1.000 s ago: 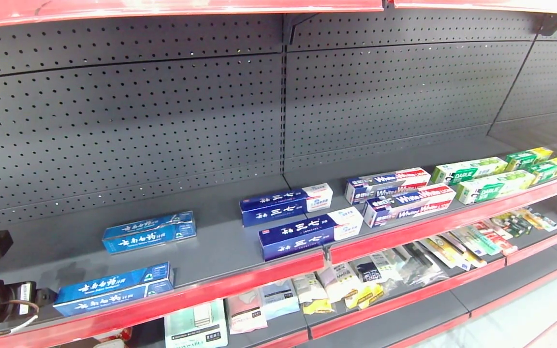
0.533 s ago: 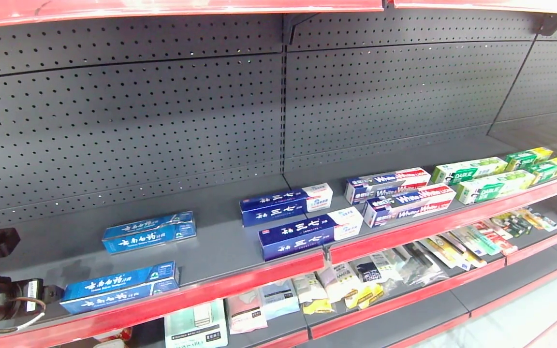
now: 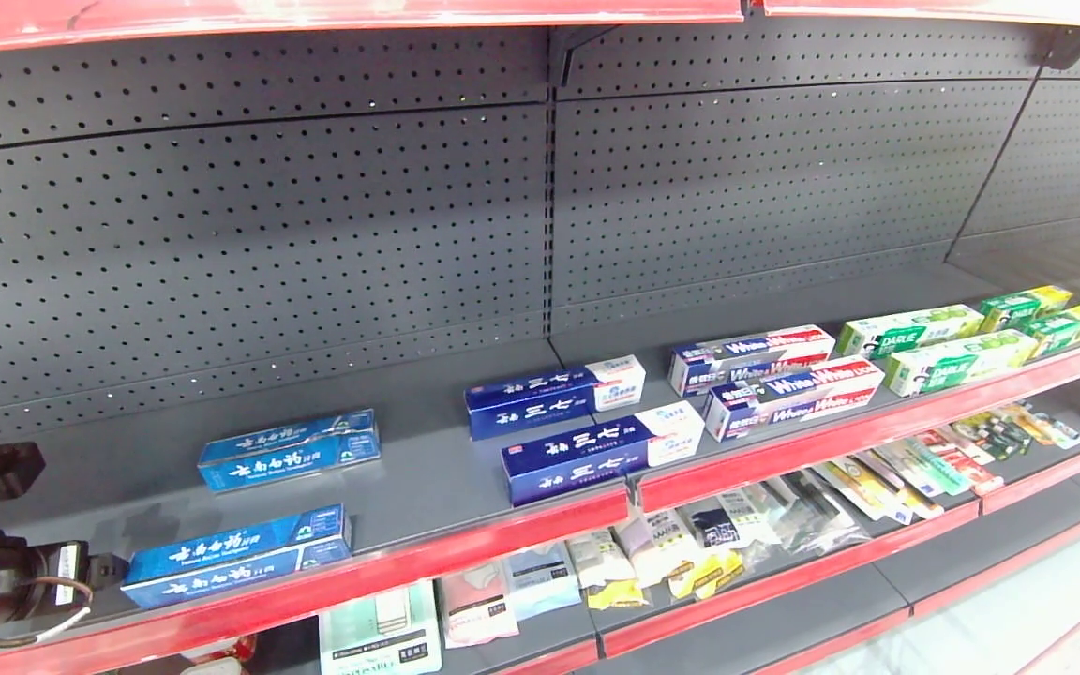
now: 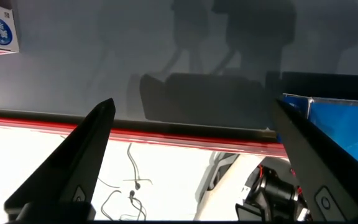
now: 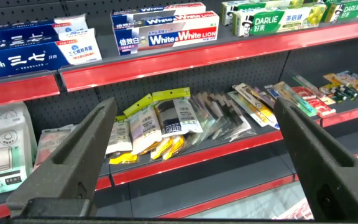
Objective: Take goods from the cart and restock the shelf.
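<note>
A light blue toothpaste box (image 3: 235, 555) lies along the front edge of the grey shelf (image 3: 427, 469) at the far left. My left arm (image 3: 6, 574) sits just left of that box's end. In the left wrist view my left gripper (image 4: 191, 162) is open and holds nothing, with the blue box (image 4: 347, 127) beside one finger (image 4: 312, 158). A second light blue box (image 3: 289, 450) lies farther back. My right gripper (image 5: 194, 162) is open and holds nothing, below the shelf in front of the lower shelf's hanging packets (image 5: 166, 121).
Two dark blue boxes (image 3: 601, 452), two white-and-blue boxes (image 3: 793, 389) and several green boxes (image 3: 957, 361) line the shelf to the right. A red lip (image 3: 465, 544) runs along its front. Bare shelf lies between the light blue and dark blue boxes.
The front light blue box has slid a little to the right along the shelf edge, and the left arm's tip has moved right with it. The rest has stayed put.
</note>
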`<state>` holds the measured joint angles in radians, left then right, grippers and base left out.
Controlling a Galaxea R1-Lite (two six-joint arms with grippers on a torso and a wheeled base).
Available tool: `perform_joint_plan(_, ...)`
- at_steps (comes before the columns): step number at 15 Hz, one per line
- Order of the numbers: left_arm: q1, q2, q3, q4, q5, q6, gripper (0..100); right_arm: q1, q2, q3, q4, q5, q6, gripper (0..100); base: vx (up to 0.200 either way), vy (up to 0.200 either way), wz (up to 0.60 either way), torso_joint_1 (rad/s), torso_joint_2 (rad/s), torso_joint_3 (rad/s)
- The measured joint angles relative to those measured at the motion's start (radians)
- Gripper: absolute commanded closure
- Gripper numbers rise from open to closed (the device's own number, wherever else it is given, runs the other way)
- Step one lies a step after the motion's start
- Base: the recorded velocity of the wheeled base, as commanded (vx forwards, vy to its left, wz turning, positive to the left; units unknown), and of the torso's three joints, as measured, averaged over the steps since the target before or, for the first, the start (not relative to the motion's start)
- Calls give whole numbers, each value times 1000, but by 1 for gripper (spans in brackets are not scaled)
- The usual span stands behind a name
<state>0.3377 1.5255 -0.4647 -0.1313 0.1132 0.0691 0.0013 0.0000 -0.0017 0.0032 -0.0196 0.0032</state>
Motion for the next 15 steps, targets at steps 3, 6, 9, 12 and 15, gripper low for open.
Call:
perform_joint_plan(3, -4, -1, 0, 0, -13, 1, 0, 0, 0, 0, 0, 0, 0, 0, 0, 0, 0, 0, 0, 0)
perform_joint_plan(6, -14, -4, 1, 0, -13, 0, 0, 0, 0, 0, 0, 0, 0, 0, 0, 0, 0, 0, 0, 0)
perform_joint_plan(9, -16, -6, 1, 0, -13, 0, 0, 0, 0, 0, 0, 0, 0, 0, 0, 0, 0, 0, 0, 0)
perform_joint_plan(12, -16, -8, 2, 0, -13, 0, 0, 0, 0, 0, 0, 0, 0, 0, 0, 0, 0, 0, 0, 0)
perform_joint_plan(15, -24, -11, 4, -1, -13, -7, 0, 0, 0, 0, 0, 0, 0, 0, 0, 0, 0, 0, 0, 0)
